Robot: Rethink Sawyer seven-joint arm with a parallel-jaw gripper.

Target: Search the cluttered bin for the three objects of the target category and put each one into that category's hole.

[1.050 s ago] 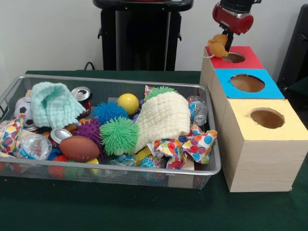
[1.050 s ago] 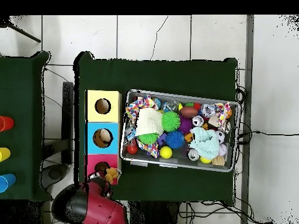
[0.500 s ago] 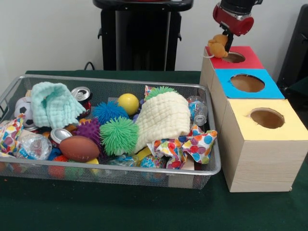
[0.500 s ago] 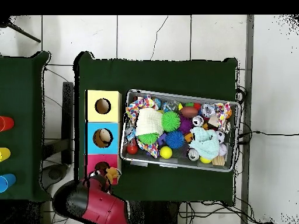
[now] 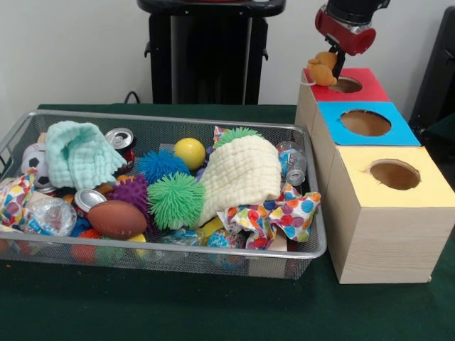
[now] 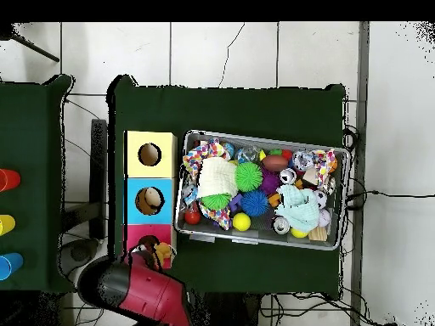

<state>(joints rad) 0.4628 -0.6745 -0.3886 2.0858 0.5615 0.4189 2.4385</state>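
My gripper [image 5: 333, 62] hangs over the left rim of the red box [image 5: 367, 85], shut on a small orange plush toy [image 5: 322, 67]. The toy dangles just left of the red box's round hole [image 5: 345, 84]. From above, the plush toy [image 6: 161, 252] shows at the red box [image 6: 132, 234], with the red arm head [image 6: 149, 289] covering the gripper. The wire bin [image 5: 165, 120] holds several balls, cans, cloths and crumpled dotted papers.
A blue box [image 5: 402, 133] and a yellow box [image 5: 430, 190], each with a round hole, stand in a row with the red one, right of the bin. In the overhead view a second green table [image 6: 34, 178] carries coloured cups [image 6: 7, 180].
The gripper has stayed in place with the plush toy still in it. In the overhead view the arm head has stayed beside the boxes.
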